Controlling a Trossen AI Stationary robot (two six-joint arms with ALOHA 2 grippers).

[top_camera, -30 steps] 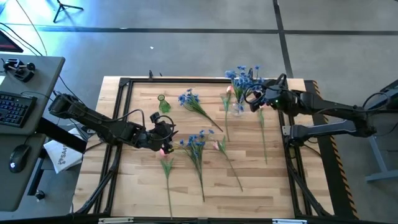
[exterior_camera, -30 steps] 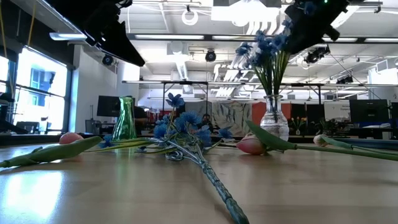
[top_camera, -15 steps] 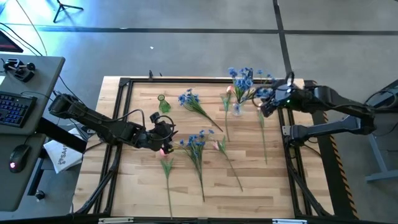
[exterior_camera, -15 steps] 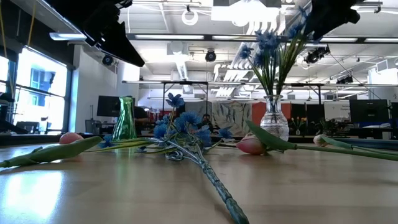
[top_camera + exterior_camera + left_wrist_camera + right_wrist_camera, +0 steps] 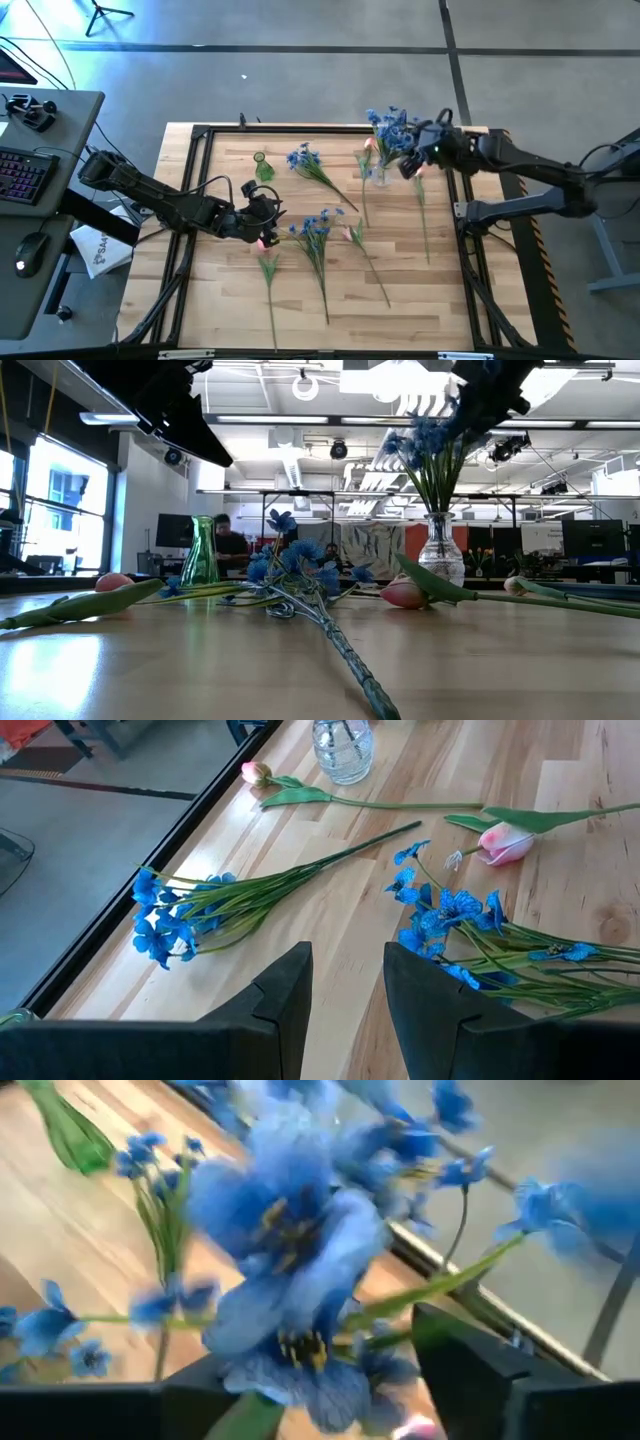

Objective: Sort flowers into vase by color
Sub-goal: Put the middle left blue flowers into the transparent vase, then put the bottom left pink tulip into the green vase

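right end effector (image 5: 408, 163) hovers at blue flowers (image 5: 388, 128) in a clear vase (image 5: 440, 550) near the surface's (image 5: 440, 290) far edge.
blossoms crowd its wrist view, so its opening cannot be told. the left end effector (image 5: 262, 215) waits over a pink bud (image 5: 266, 243), fingers (image 5: 285, 995) parted, empty. a green vase (image 5: 263, 166), blue sprays (image 5: 318, 232) and pink tulips (image 5: 352, 234) lie scattered between.

- You see blue-blossomed green-stemmed flowers (image 5: 392, 132) standing upright in the clear glass vase (image 5: 440, 550).
- Two more blue sprays (image 5: 316, 232) and pink tulip-like buds (image 5: 267, 263) lie flat on the table.
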